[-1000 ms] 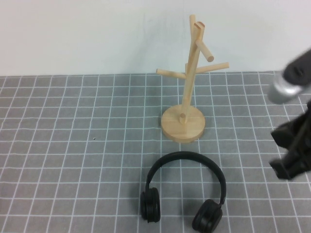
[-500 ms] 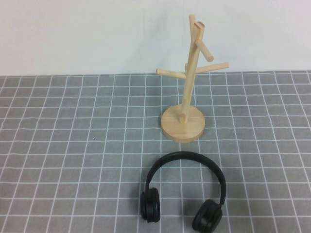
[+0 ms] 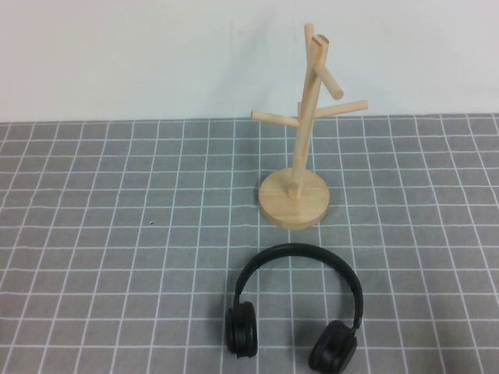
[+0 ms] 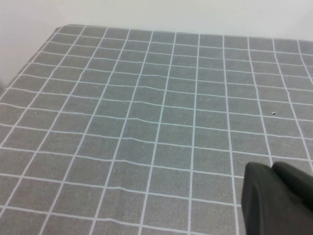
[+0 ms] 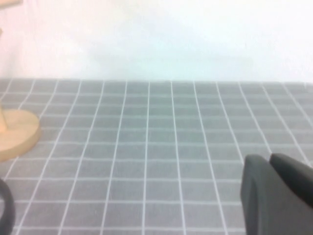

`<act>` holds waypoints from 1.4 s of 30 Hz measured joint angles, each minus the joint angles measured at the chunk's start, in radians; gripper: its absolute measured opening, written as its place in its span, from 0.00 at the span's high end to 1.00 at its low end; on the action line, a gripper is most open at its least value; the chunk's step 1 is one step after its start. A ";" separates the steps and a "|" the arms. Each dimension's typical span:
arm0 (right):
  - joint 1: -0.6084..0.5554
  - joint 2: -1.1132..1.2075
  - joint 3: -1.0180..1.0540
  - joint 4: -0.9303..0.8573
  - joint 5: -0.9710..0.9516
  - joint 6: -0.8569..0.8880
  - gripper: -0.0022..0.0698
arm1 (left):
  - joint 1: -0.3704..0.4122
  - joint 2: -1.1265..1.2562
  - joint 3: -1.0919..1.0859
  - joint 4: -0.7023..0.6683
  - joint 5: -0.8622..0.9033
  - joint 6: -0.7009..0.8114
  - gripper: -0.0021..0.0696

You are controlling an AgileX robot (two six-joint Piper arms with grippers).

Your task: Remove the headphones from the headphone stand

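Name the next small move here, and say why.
Probably none: leave both arms parked. The headphones lie flat on the mat, apart from the headphone stand, whose pegs are bare. Neither hand shows in the high view; the left hand and right hand each hang over bare mat in their wrist views.

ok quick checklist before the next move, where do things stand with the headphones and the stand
1. headphones off the headphone stand: ok, flat on the grid cloth in front of its base.
2. Stand upright, pegs bare: ok.
3. Headphones and stand apart: ok, a gap shows.
4. left gripper away from both: ok, over bare cloth.
5. right gripper holding nothing: ok, well away from the stand's base.
6. Jaws open or shut: both shut.
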 joint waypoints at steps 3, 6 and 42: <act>0.000 0.000 0.000 -0.004 0.020 0.005 0.98 | 0.000 0.000 0.000 0.000 0.000 0.000 0.98; 0.000 0.000 0.000 -0.013 0.024 0.005 0.98 | 0.000 0.000 0.000 0.000 0.000 0.000 0.98; -0.040 0.000 0.000 0.138 0.137 -0.179 0.98 | 0.000 0.000 0.000 0.000 0.000 0.000 0.98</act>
